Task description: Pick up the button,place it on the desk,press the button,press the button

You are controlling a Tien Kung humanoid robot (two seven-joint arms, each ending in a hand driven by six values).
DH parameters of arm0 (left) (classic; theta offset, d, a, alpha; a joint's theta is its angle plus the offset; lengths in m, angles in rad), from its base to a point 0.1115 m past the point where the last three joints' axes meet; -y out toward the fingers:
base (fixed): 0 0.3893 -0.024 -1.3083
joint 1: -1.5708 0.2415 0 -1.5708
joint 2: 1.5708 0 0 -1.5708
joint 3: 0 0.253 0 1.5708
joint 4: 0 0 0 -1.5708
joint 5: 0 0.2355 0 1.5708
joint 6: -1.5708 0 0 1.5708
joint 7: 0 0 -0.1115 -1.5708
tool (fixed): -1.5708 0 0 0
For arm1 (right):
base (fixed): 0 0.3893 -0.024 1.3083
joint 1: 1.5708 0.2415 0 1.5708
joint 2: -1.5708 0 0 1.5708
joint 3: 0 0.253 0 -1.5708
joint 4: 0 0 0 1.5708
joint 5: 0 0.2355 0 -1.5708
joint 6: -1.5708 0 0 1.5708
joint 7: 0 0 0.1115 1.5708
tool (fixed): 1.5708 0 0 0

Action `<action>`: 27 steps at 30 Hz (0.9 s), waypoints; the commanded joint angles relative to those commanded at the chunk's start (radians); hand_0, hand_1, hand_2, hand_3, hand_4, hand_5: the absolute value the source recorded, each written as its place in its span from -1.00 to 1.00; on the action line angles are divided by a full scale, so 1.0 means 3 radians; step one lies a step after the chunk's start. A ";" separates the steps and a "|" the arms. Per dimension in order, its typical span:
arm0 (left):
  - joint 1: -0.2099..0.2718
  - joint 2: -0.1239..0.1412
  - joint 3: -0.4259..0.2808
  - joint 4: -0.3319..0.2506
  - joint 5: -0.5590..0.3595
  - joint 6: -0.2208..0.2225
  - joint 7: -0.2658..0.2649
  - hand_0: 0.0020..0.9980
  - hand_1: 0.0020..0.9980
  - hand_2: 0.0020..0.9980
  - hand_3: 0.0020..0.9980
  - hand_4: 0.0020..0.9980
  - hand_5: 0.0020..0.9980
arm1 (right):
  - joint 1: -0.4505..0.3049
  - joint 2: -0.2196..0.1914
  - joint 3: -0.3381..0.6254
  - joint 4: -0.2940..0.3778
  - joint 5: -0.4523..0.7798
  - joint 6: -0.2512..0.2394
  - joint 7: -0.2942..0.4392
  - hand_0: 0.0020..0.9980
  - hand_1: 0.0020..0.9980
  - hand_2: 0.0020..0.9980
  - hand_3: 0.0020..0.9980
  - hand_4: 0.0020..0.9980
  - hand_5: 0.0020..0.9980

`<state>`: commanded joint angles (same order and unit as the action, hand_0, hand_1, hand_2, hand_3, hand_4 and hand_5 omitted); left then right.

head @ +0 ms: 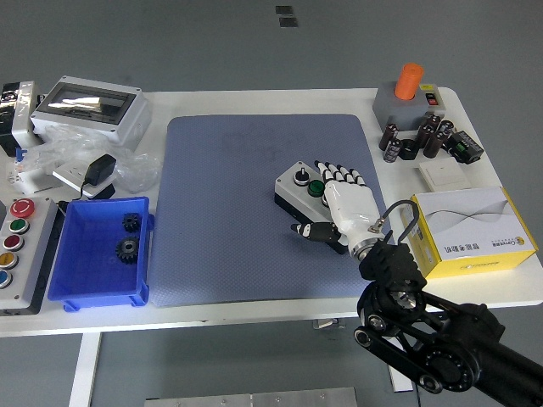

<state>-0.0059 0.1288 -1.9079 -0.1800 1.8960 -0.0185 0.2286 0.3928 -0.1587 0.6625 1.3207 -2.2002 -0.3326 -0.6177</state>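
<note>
**Hand over the button box, ready to press**

On the blue mat [229, 212] mid-counter sits the grey button box [299, 185], its black and green buttons facing up. The right hand [344, 199] lies over its right end, fingers stretched nearly flat, gripping nothing. I'd have it press straight down with one fingertip on the green button [316, 187], so the box doesn't skid.

bright, even overhead light | soft short shadows | sharp focus throughout
</note>
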 joint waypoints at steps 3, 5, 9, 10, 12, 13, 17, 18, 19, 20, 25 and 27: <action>-0.0005 -0.0001 0.0001 0.0000 0.0002 -0.0001 -0.0002 0.35 0.37 0.18 0.32 0.42 -0.42 | 0.0011 0.0008 -0.0004 -0.0024 0.0001 -0.0002 -0.0009 1.00 1.00 1.00 1.00 1.00 -0.22; -0.0008 -0.0001 -0.0001 0.0000 0.0006 -0.0002 -0.0002 0.35 0.37 0.18 0.32 0.42 -0.42 | 0.0021 0.0011 -0.0009 -0.0038 0.0003 -0.0006 -0.0017 1.00 1.00 1.00 1.00 1.00 -0.22; -0.0015 0.0000 0.0000 0.0000 0.0010 -0.0004 -0.0004 0.35 0.37 0.18 0.32 0.42 -0.42 | 0.0042 0.0021 -0.0028 -0.0079 -0.0004 -0.0045 -0.0049 1.00 1.00 1.00 1.00 1.00 -0.22; -0.0017 0.0001 0.0000 0.0000 0.0011 -0.0004 -0.0005 0.35 0.37 0.18 0.32 0.42 -0.42 | 0.0046 0.0024 -0.0033 -0.0089 -0.0008 -0.0062 -0.0059 1.00 1.00 1.00 1.00 1.00 -0.22; -0.0020 0.0003 0.0000 0.0000 0.0012 -0.0004 -0.0007 0.35 0.37 0.18 0.32 0.42 -0.42 | 0.0051 0.0027 -0.0047 -0.0110 0.0003 -0.0109 -0.0083 1.00 0.90 1.00 1.00 1.00 -0.22; -0.0021 0.0004 0.0001 0.0000 0.0012 -0.0004 -0.0008 0.35 0.37 0.18 0.32 0.42 -0.42 | 0.0053 0.0028 -0.0055 -0.0119 0.0011 -0.0125 -0.0092 1.00 0.90 1.00 1.00 1.00 -0.22; -0.0019 0.0003 0.0008 0.0000 0.0005 -0.0004 -0.0006 0.35 0.37 0.18 0.32 0.42 -0.42 | 0.0054 0.0036 -0.0091 -0.0160 0.0028 -0.0172 -0.0092 1.00 0.90 1.00 1.00 1.00 -0.22; -0.0018 0.0002 0.0011 0.0000 0.0003 -0.0005 -0.0005 0.35 0.37 0.18 0.32 0.42 -0.42 | 0.0055 0.0040 -0.0102 -0.0172 0.0032 -0.0181 -0.0092 0.30 0.48 0.62 1.00 1.00 -0.22; -0.0017 0.0002 0.0012 0.0000 0.0002 -0.0005 -0.0005 0.35 0.37 0.18 0.32 0.42 -0.42 | 0.0056 0.0042 -0.0109 -0.0180 0.0035 -0.0187 -0.0092 0.30 0.48 0.62 1.00 1.00 -0.22; -0.0017 0.0001 0.0014 0.0000 0.0001 -0.0005 -0.0004 0.35 0.37 0.18 0.32 0.42 -0.42 | 0.0057 0.0044 -0.0116 -0.0188 0.0038 -0.0192 -0.0092 0.30 0.48 0.62 1.00 1.00 -0.22; -0.0025 0.0002 0.0024 0.0000 -0.0003 -0.0007 -0.0014 0.35 0.37 0.18 0.32 0.42 -0.42 | 0.0071 0.0055 -0.0132 -0.0231 0.0052 -0.0197 -0.0092 -0.52 -0.17 -0.05 0.94 0.76 -0.54; -0.0029 0.0003 0.0028 0.0000 -0.0005 -0.0008 -0.0018 0.35 0.37 0.18 0.32 0.42 -0.42 | 0.0077 0.0059 -0.0136 -0.0247 0.0055 -0.0201 -0.0092 -0.52 -0.17 -0.05 0.94 0.76 -0.54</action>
<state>-0.0145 0.1297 -1.8994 -0.1800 1.8945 -0.0209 0.2232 0.4159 -0.1410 0.6217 1.2466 -2.1837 -0.3930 -0.6454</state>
